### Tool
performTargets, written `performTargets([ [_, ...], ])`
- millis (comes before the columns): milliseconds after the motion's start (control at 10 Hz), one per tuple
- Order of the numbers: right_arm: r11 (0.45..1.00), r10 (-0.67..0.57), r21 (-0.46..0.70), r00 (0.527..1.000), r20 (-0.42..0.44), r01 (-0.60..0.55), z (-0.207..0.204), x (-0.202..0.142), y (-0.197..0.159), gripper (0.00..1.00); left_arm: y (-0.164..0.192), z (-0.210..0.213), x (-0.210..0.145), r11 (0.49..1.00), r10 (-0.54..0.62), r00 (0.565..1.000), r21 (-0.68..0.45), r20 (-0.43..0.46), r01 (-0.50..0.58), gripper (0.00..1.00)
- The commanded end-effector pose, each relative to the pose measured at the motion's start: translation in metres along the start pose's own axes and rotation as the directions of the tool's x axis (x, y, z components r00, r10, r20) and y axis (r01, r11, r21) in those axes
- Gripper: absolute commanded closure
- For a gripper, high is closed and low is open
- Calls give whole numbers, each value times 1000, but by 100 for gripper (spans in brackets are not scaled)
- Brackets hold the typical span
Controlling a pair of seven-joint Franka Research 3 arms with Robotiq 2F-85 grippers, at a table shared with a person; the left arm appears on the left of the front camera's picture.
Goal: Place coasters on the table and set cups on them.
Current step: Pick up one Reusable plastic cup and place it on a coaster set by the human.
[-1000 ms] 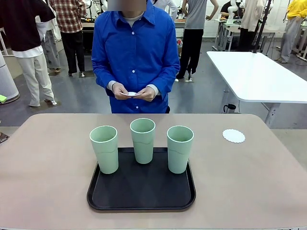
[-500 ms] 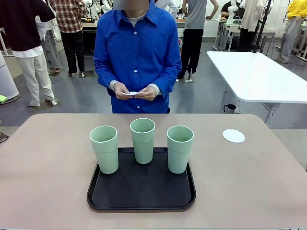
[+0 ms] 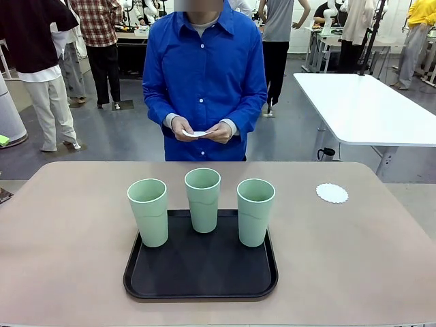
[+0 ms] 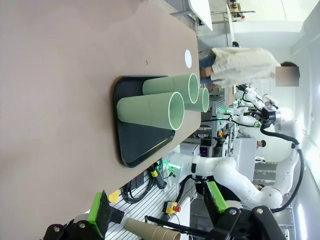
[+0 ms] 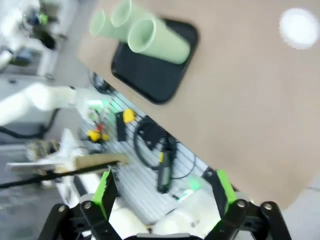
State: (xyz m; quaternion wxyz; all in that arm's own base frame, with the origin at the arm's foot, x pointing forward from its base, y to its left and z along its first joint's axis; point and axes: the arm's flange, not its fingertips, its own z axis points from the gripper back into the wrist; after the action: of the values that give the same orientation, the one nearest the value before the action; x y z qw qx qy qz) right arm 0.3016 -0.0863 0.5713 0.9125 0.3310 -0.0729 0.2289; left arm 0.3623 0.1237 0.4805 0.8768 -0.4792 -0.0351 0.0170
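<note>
Left gripper (image 4: 156, 205) and right gripper (image 5: 164, 192) hang off the table's (image 3: 68, 225) near edge, fingers wide and empty. One coaster (image 3: 332, 193) lies near the far right corner, and the person's hands (image 3: 201, 129) likely hold the rest. The cups (image 3: 202, 199) stand on the tray (image 3: 197, 279) near the middle of the near edge. Grip the right-hand cup low, lift it straight up and centre it on that coaster.

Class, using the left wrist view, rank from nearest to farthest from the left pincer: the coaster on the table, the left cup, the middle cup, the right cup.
1. left cup, at the tray's near end.
2. middle cup, just behind, offset sideways.
3. right cup, largely hidden behind both.
4. coaster, on the table past the tray.
</note>
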Motion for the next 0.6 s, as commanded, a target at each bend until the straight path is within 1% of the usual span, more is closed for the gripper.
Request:
performTargets([
  [0,916,381,-119,924,-38,-383,1,42,6,0,-2,2,-2,1000,-6,1000,-6,9,6,0],
  [100,882,446,-148,894,-47,-448,-15,69,17,0,-2,2,-2,1000,-6,1000,-6,9,6,0],
  [200,862,469,-203,883,-35,-465,-34,89,25,0,-2,2,-2,1000,-6,1000,-6,9,6,0],
  [300,852,485,-219,874,-8,-475,-52,107,31,0,-2,2,-2,1000,-6,1000,-6,9,6,0],
  [500,836,520,-197,854,-8,-511,-82,124,40,0,-2,2,-2,1000,-6,1000,-6,9,6,0],
])
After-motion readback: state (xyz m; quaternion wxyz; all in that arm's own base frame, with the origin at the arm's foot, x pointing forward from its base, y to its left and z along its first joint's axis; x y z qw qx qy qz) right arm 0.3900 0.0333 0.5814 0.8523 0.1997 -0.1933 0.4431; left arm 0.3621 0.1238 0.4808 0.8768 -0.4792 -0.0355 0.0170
